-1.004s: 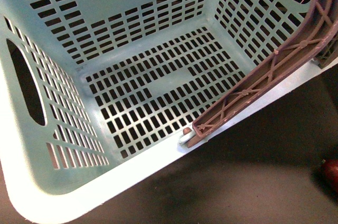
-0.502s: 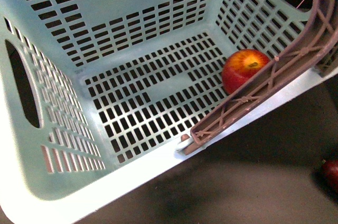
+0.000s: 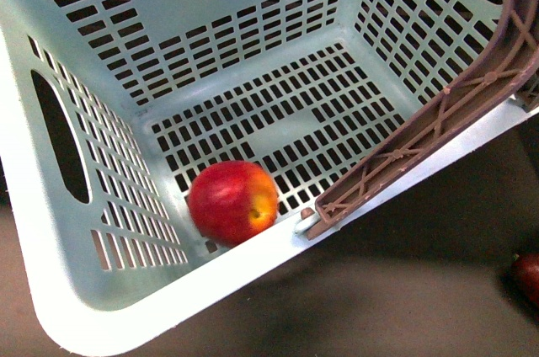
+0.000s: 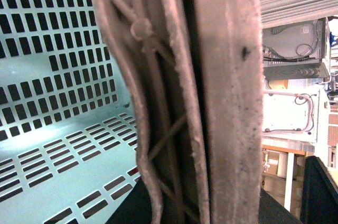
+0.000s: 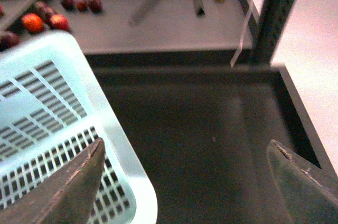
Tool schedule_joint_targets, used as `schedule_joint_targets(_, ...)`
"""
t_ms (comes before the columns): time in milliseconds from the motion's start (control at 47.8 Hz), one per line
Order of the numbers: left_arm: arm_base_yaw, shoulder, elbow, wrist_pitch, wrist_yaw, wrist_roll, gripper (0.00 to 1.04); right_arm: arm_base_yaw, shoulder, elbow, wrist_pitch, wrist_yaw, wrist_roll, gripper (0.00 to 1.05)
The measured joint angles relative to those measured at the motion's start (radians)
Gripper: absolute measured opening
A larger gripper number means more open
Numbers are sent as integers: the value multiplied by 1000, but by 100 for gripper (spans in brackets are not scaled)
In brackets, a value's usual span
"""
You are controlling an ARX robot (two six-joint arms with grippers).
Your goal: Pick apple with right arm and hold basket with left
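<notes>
Front view: round red, yellow-blushed apple (image 3: 232,202) lying inside mint-green slotted plastic basket (image 3: 210,3). Right gripper (image 5: 186,143) gaping wide, empty; left gripper (image 4: 224,205) state unclear.

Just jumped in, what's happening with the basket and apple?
The apple lies inside the basket, on the slotted floor in its near corner. The right gripper hangs beside the basket over the dark surface, fingers open and empty. The left wrist camera is close against the brown handle; whether the left gripper grips it cannot be told.
</notes>
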Motion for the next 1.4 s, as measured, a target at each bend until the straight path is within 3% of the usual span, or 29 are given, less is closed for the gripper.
schedule_joint_targets(125,1,0,0,0,0,-3,17,-16,-55,-174,302,-24,-32,64)
schedule_joint_targets(335,0,0,0,0,-9,1,17,-17,-129,-271,337,-25,-46,39)
schedule_joint_targets(439,0,0,0,0,2,0,17,-18,-182,-336,340,-25,-49,16)
schedule_joint_targets(523,0,0,0,0,2,0,17,-18,-217,-364,340,-25,-50,3)
schedule_joint_targets(1401,0,0,0,0,-1,-1,17,-18,-613,-534,138,-26,-53,2)
